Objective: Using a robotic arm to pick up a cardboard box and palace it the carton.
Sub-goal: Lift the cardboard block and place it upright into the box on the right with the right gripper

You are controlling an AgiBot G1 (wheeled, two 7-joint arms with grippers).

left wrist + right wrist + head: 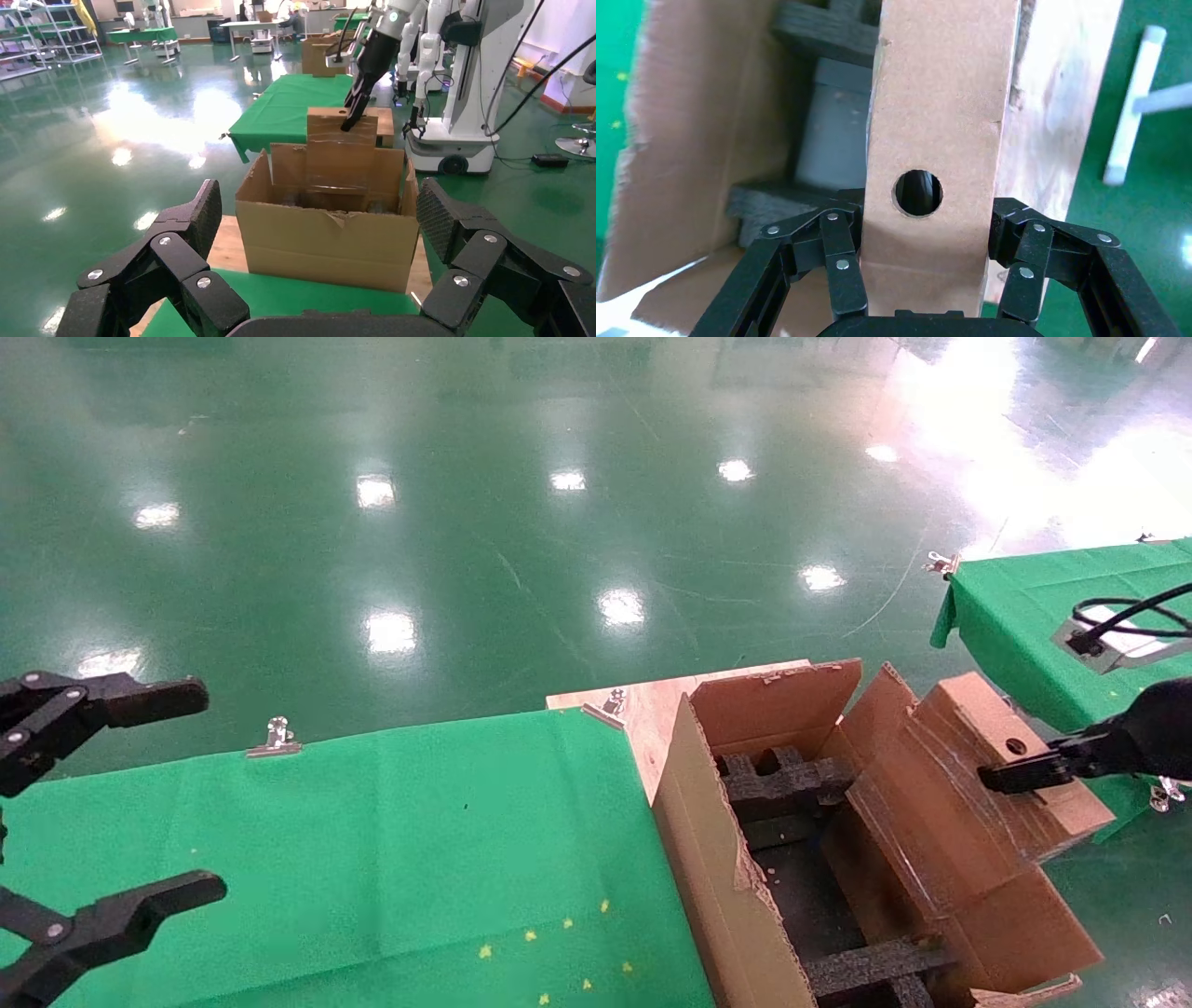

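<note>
Far left in the head view: left gripper (102,803), idle over the green-covered table (372,840), fingers spread wide, nothing between them. Further right: one carton (717,859), flaps up, edges ragged, black foam blocks (782,780) inside, standing on a bare wooden board (643,705) at the table's end. Above its far-right flap: one cardboard box (978,756), narrow side with the round hole (1016,746) uppermost, held tilted. Far right: right gripper (1001,775), clamped across that narrow side.

Risks, as judgement: box snagging on the raised flap or the foam blocks during lowering, owing to the tilt and the tight fit; slipping from a grip on one narrow end alone; folding a torn flap inward.

Count: one small box, one carton, two grippers, at least two foam blocks.
</note>
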